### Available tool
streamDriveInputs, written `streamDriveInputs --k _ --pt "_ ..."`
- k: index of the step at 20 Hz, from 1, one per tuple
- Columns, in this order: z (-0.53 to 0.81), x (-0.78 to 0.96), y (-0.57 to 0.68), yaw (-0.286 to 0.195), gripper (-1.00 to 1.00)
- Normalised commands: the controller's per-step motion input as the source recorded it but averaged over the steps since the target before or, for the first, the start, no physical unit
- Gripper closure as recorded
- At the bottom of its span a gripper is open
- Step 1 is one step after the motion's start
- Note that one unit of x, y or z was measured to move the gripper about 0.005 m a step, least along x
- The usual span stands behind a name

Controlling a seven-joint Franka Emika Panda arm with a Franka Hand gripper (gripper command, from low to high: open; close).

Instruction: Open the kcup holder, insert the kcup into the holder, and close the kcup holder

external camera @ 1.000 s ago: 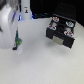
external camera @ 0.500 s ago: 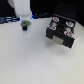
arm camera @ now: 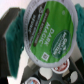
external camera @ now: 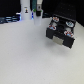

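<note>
The wrist view is filling almost wholly with the kcup, its green foil top facing the camera and tilted. Teal pads of the claw are pressing in on either side of it, so the claw is closed down to the pod's width and gripping the kcup. Below the pod, pale-lidded pods with pinkish marks are showing, which suggests the claw is hovering somewhere above the holder.

In the exterior view the holder is sitting on the white desk toward the exterior view's right, with one drawer standing pulled out toward the front and spare pods sitting in it. The picture is blurred, but the white arm is showing at the top, left of the holder.

So the opening seems done and the insertion is under way. The risks from here, as I judge them:
- the tilted pod catching on the drawer's rim and jamming or tipping out
- the claw brushing the pods in the drawer and knocking them out
- releasing too high, so that the light pod bounces out
- pushing the drawer shut on a badly seated pod
</note>
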Motion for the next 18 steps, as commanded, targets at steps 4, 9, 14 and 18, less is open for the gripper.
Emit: streamDriveInputs --k 4,9,14,18 --pt "0.24 0.10 0.69 0.010 1.00" --pt "0.24 0.07 0.68 0.013 1.00" --pt "0.19 0.02 0.66 0.024 1.00" --pt "0.10 0.02 0.65 0.027 1.00"
